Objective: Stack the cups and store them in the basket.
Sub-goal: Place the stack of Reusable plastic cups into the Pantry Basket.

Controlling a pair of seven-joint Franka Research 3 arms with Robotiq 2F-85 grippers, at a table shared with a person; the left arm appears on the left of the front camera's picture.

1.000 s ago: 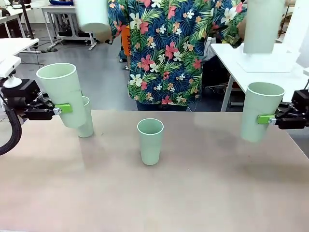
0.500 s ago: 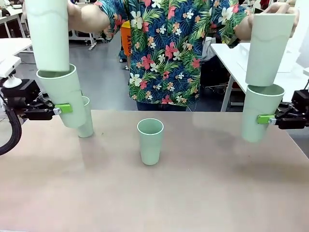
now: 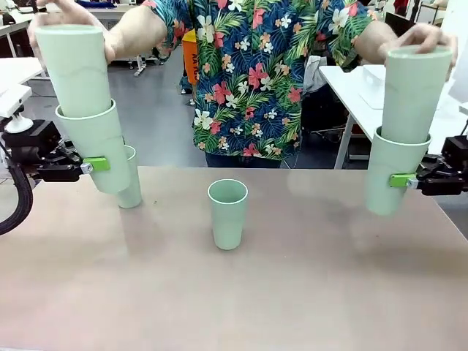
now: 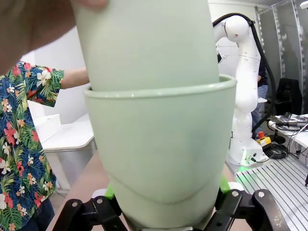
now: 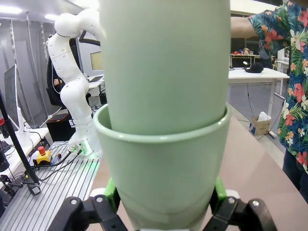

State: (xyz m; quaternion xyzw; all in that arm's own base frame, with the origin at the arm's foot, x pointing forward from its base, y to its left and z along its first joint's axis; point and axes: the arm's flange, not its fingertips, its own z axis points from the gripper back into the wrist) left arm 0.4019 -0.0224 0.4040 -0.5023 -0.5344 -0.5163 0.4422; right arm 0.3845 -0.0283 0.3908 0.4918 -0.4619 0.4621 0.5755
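Mint-green plastic fills both grips. The left gripper (image 3: 99, 164) has its green pads (image 4: 223, 186) closed on the lower wall of the left held cup (image 3: 93, 139), which hangs above the table (image 3: 307, 292) near its left edge. The right gripper (image 3: 401, 180) is clamped the same way on the right held cup (image 3: 391, 172), above the table's right edge.

Each held cup acts as a container, with a second cup nested partway into it, narrow end down and most of its wall above the rim. The left inserted cup (image 3: 75, 69) has a person's hand (image 3: 69, 11) over its top. The right inserted cup (image 3: 413, 91) sits under the person's other hand (image 3: 423, 35).

Both pairs stand mouth up with their long axes near vertical. The left pair leans its top slightly towards the left, the right pair slightly towards the right.

Two more cups stand upright on the table. The centre cup (image 3: 227, 213) is well apart from both grippers. The rear cup (image 3: 132, 186) is just behind the left held cup and partly hidden by it.
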